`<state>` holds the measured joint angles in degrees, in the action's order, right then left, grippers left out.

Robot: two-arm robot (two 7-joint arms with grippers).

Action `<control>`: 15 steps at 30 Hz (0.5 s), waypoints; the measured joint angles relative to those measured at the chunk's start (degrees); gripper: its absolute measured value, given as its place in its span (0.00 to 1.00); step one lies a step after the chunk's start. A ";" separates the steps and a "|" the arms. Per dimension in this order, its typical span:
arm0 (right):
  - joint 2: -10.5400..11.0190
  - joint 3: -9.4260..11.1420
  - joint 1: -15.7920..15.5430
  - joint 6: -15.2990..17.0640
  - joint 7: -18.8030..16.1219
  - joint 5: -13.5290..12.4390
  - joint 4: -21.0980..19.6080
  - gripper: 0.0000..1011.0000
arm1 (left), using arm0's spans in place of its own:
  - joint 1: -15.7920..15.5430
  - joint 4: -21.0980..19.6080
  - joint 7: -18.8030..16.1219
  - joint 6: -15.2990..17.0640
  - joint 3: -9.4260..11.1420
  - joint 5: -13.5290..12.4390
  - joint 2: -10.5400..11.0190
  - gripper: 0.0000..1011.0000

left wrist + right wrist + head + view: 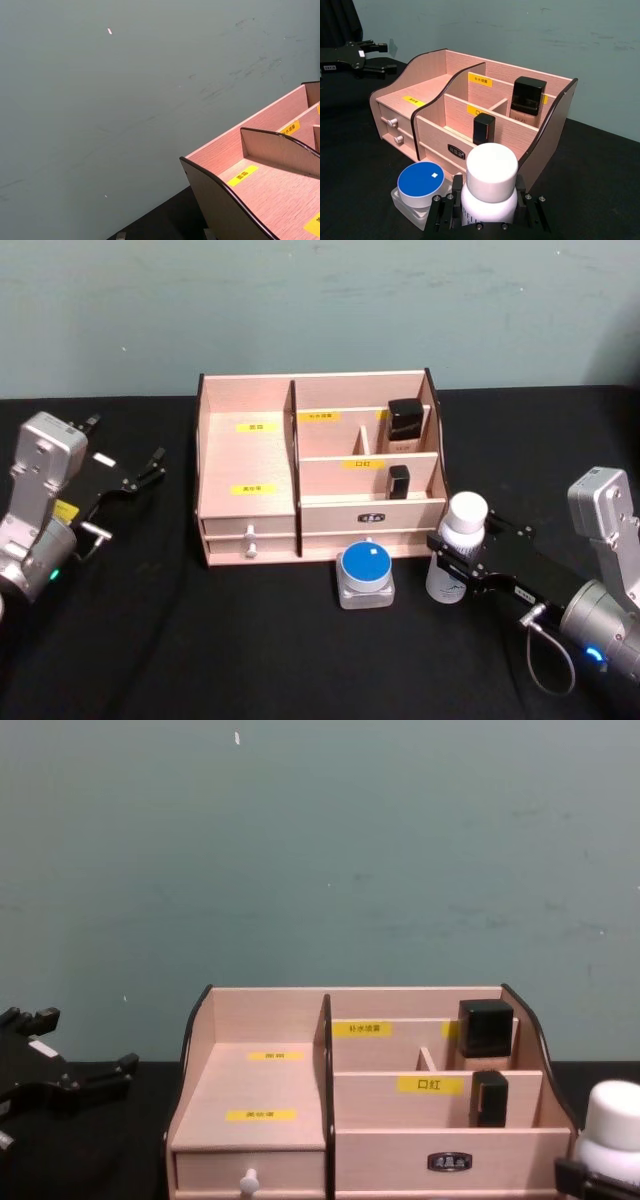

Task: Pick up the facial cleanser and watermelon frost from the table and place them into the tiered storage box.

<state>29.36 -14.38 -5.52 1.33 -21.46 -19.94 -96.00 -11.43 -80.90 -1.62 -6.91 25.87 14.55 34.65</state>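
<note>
The right tool (456, 566), at the lower right of the head view, is clamped on the upright white bottle (467, 514). The bottle sits just right of the blue-lidded jar (366, 566), before the front right corner of the box (247, 455). Whether it touches the bench (150, 640) I cannot tell. The jar stands on the bench against the box front. The left tool (128, 452) hangs at the left edge, fingers wide, well apart from the box.
</note>
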 joint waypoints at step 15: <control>0.11 0.54 -0.03 -0.13 -1.29 -1.22 -0.18 0.60 | 0.00 0.00 0.00 0.00 0.00 0.00 0.00 0.99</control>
<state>29.47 -13.84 -5.55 1.20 -22.75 -21.16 -96.18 -11.43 -80.90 -1.62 -6.91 25.86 14.55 34.65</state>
